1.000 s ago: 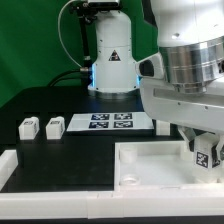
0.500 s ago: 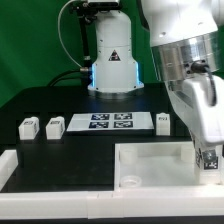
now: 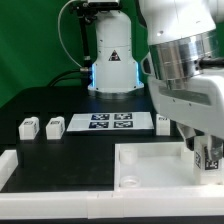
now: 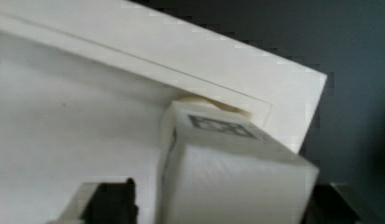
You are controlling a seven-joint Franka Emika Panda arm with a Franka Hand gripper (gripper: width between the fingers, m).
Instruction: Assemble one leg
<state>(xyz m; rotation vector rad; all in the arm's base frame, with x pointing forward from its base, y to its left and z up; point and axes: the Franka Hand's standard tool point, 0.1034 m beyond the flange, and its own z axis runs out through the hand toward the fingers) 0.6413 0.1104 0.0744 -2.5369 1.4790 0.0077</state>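
Observation:
My gripper (image 3: 207, 158) is open around a leg (image 3: 210, 160), a small white peg with a square tag, which stands upright at the near right corner of the large white tray (image 3: 150, 165). In the wrist view the leg (image 4: 215, 150) sits between my dark fingers (image 4: 114, 200), and its far end meets a round corner socket of the tray (image 4: 100, 110). Whether the end sits in the socket I cannot tell. My gripper shows there low in the frame (image 4: 233, 205).
Two loose legs (image 3: 28, 127) (image 3: 54, 126) stand at the exterior view's left, and a third (image 3: 163, 121) stands right of the marker board (image 3: 110, 122). A white bracket (image 3: 10, 165) lies at the front left. The robot base (image 3: 112, 60) stands behind.
The wrist twisted half a second ago and has turned back to about its stance of one second ago. The leg stays at the tray's right corner.

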